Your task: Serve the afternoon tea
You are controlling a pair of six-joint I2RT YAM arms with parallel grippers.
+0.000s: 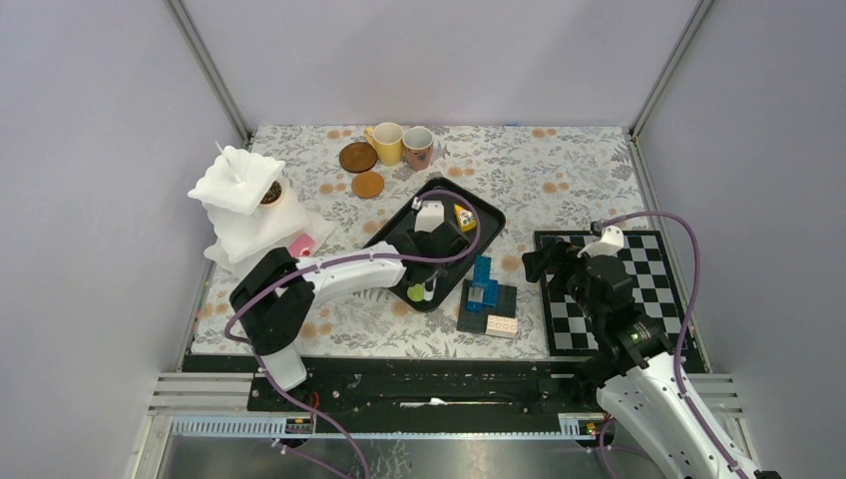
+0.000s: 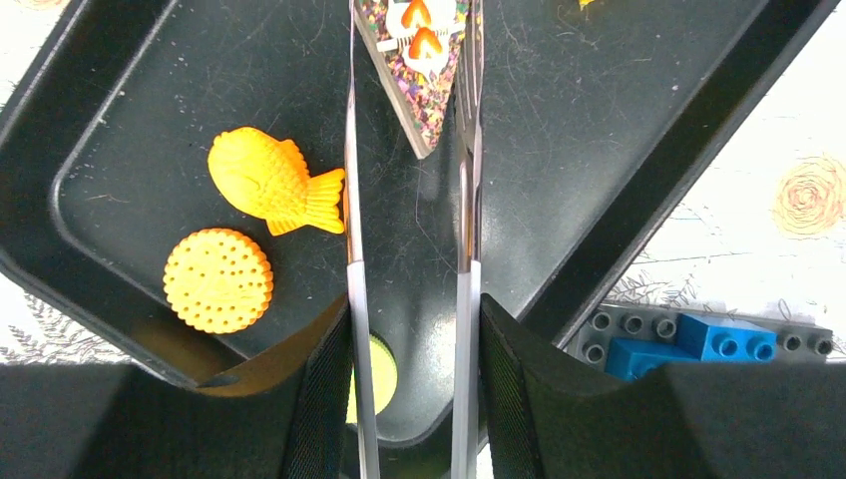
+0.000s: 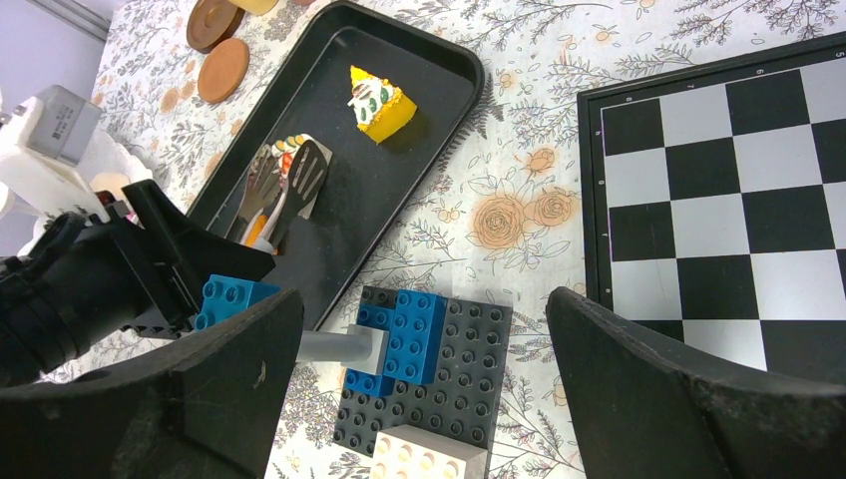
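Left wrist view: your left gripper [image 2: 414, 399] is clamped on the metal tongs [image 2: 351, 200], one pad against each arm, so squeezing the claw closes the tongs. A green cookie [image 2: 382, 374] lies just under the handles. Beside the left arm of the tongs sit a round orange cookie [image 2: 217, 280] and a fish-shaped one [image 2: 269, 182], both loose on the black tray [image 2: 130, 70]. Farther out, the tong tips flank a sprinkled cake slice [image 2: 424, 70] and seem to touch its sides. You cannot tell here whether it is lifted off the tray. That reach suggests the slice is your current pick.

Your right gripper [image 3: 424, 329] hangs with its jaws spread wide and nothing between them. It hovers over the left edge of the chessboard, by the brick stack [image 3: 414, 344], out of the left arm's way. A yellow cake slice [image 3: 379, 103] waits at the tray's far end.

On the left stands a white tiered stand [image 1: 244, 200], probably where the treats go. At the far edge sit two brown coasters [image 1: 358, 157], a yellow mug [image 1: 387, 143] and a patterned mug [image 1: 418, 148], neither mug on a coaster.

A floral tablecloth [image 1: 559, 180] covers the surface, and plain grey walls enclose it.
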